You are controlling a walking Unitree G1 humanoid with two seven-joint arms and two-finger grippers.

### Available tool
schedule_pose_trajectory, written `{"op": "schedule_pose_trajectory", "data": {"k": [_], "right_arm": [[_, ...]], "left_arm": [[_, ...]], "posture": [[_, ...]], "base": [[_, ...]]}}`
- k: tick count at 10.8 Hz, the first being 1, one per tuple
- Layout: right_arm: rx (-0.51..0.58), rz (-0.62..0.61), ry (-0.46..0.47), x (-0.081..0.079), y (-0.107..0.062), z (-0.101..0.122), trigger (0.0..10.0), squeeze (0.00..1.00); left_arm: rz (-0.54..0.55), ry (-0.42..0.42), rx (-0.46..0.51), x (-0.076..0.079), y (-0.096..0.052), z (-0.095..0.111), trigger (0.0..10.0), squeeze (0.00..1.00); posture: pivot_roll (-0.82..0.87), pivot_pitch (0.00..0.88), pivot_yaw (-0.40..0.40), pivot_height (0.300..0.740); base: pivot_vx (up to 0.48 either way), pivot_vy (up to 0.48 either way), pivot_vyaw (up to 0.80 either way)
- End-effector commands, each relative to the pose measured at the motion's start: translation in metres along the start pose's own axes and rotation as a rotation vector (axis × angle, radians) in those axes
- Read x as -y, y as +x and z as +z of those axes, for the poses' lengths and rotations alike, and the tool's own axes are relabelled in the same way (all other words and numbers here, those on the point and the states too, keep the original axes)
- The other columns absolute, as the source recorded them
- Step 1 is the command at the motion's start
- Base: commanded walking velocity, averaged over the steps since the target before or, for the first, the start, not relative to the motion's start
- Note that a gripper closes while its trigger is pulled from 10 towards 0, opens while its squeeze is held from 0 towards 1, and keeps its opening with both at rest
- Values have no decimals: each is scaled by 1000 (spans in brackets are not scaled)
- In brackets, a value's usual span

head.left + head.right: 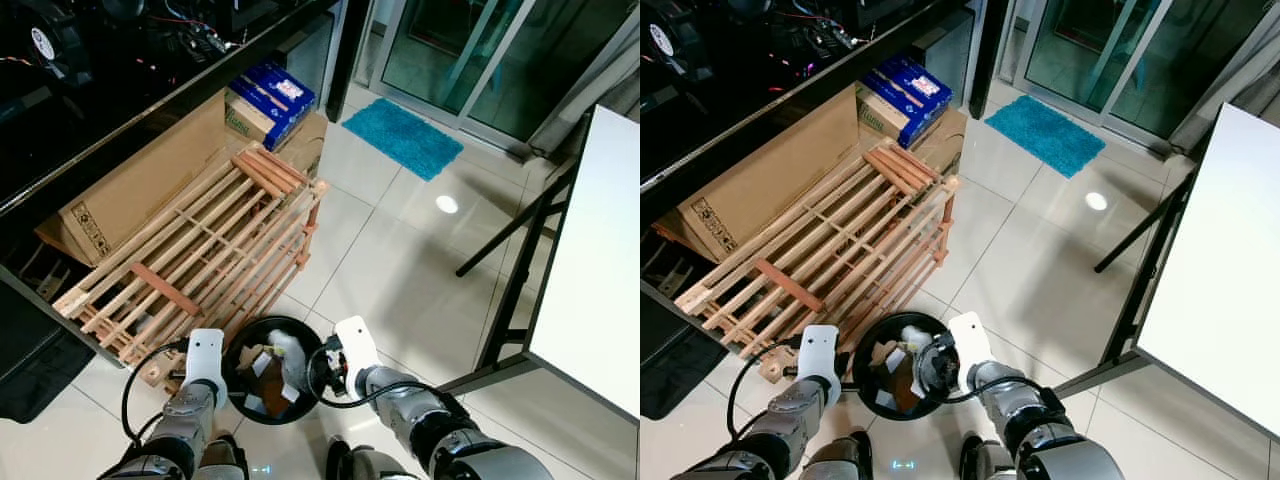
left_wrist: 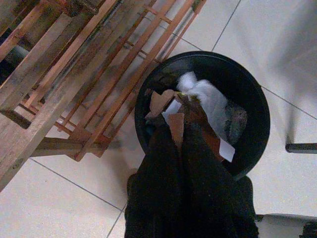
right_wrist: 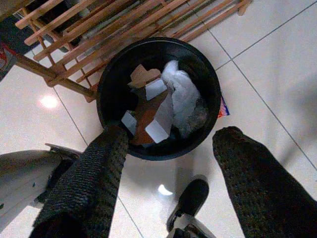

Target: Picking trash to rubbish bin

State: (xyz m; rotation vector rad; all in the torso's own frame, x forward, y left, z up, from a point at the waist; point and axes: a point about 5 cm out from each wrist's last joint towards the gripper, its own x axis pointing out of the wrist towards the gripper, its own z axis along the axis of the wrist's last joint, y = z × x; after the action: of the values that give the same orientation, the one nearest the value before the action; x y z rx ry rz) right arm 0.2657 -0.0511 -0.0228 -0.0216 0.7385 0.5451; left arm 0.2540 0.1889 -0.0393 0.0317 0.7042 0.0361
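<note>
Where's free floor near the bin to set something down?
Bare tile runs from the black bin toward the blue mat, between the wooden rack and the table legs. Crowded on the bin's rack side, where rack and cardboard box sit under the desk.

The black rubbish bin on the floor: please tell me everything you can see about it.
The rubbish bin is a round, black, open-topped tub, plastic by its look, standing upright on the white floor tiles close beside the wooden rack. It has no lid. Inside lie crumpled white paper, brown cardboard scraps and small white pieces. The left gripper, fingers together, points over its rim; the right gripper hangs open above it.
</note>
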Motion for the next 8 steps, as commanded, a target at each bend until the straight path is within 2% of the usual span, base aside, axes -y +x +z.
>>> {"op": "schedule_pose_trajectory", "data": {"k": [1,2,3,5,7,8], "right_arm": [[11,53,25,-22,5,4,10000,1000],[9,49,15,-21,5,4,10000,1000],[-2,29,-5,-15,4,1,10000,0],[-16,-66,13,12,-4,-7,10000,0],[-39,-234,59,60,-23,-21,10000,0],[-49,-275,69,73,-29,-27,10000,0]], "left_arm": [[-6,-10,-22,4,0,-5,10000,0],[-6,-10,-22,4,0,-5,10000,0],[-6,-10,-21,4,0,-4,10000,0],[-12,-9,-21,5,0,-4,10000,0],[-29,-4,-21,9,0,-3,10000,0],[-33,-3,-22,10,1,-2,10000,0]], "posture": [[96,200,-157,740],[96,201,-157,740],[94,201,-153,740],[91,201,-151,740],[71,204,-147,740],[69,205,-146,740]], "base": [[0,0,0],[0,0,0],[0,0,0],[0,0,0],[0,0,0],[0,0,0]]}}
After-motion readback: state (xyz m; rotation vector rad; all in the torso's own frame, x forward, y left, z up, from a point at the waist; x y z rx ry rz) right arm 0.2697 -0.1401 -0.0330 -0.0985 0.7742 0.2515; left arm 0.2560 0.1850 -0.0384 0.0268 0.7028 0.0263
